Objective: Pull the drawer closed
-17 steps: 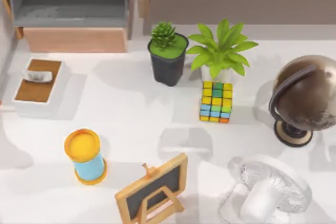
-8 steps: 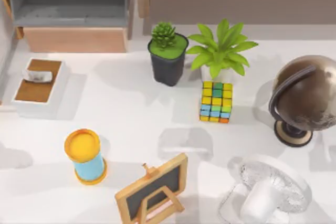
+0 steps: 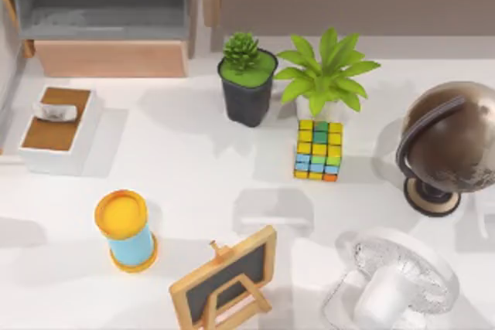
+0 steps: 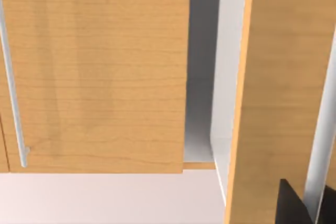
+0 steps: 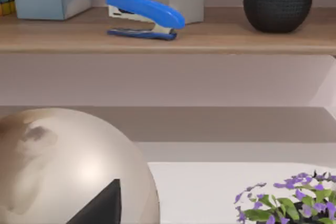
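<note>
The drawer [image 3: 108, 58] sits at the table's back left in the top view. It stands pulled out, showing grey inner walls and floor behind a plain light-wood front panel. In the left wrist view a dark part of my left gripper [image 4: 294, 207] shows close in front of light-wood panels [image 4: 94, 72] split by a grey gap; I cannot tell which panel belongs to the drawer. In the right wrist view a dark part of my right gripper [image 5: 101, 207] shows in front of the globe [image 5: 63, 166].
A white box with a brown top [image 3: 56, 129] lies just in front of the drawer. A dark-potted succulent [image 3: 247, 86], a leafy plant [image 3: 325, 75], a colour cube [image 3: 318, 150], a globe [image 3: 448, 144], a fan [image 3: 398, 284], a yellow-topped cylinder [image 3: 125, 231] and a small chalkboard [image 3: 224, 280] crowd the table.
The shadow at the table's left edge has shrunk and shifted slightly. The drawer and the table objects have not moved.
</note>
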Controlling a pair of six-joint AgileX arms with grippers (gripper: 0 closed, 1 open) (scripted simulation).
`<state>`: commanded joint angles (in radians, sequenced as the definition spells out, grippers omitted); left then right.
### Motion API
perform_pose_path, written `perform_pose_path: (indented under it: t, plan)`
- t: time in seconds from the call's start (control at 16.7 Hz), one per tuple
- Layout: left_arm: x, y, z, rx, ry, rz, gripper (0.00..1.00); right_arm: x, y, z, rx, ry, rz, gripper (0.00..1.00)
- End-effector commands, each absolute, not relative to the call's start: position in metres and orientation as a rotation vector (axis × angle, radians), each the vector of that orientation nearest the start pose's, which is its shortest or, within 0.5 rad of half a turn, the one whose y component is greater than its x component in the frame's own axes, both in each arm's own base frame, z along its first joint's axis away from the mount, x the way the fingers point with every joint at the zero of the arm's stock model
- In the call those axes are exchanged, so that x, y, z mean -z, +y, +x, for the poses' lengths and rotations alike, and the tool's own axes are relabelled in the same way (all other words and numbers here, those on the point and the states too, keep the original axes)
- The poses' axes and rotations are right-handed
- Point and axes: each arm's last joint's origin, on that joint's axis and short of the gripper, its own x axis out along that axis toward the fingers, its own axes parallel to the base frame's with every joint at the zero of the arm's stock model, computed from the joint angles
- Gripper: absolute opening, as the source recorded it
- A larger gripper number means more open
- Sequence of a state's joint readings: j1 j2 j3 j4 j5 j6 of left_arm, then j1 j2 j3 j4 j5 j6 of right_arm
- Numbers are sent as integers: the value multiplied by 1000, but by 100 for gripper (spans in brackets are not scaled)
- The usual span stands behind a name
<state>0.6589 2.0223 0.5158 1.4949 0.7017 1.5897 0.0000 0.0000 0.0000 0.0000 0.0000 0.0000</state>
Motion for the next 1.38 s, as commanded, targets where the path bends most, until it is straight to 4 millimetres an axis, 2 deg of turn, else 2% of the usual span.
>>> perform_pose_path:
  t: [0.24,0.6,0.96,1.38]
  plan:
    - [-89,173,260,35,4,1549,0,-160,-1,106,0,0,0,100]
    - [-92,174,314,22,-6,1559,0,-160,-1,106,0,0,0,100]
    - [-90,174,318,30,6,1550,0,-160,-1,106,0,0,0,100]
    - [-88,175,367,32,10,1546,0,-160,-1,106,0,0,0,100]
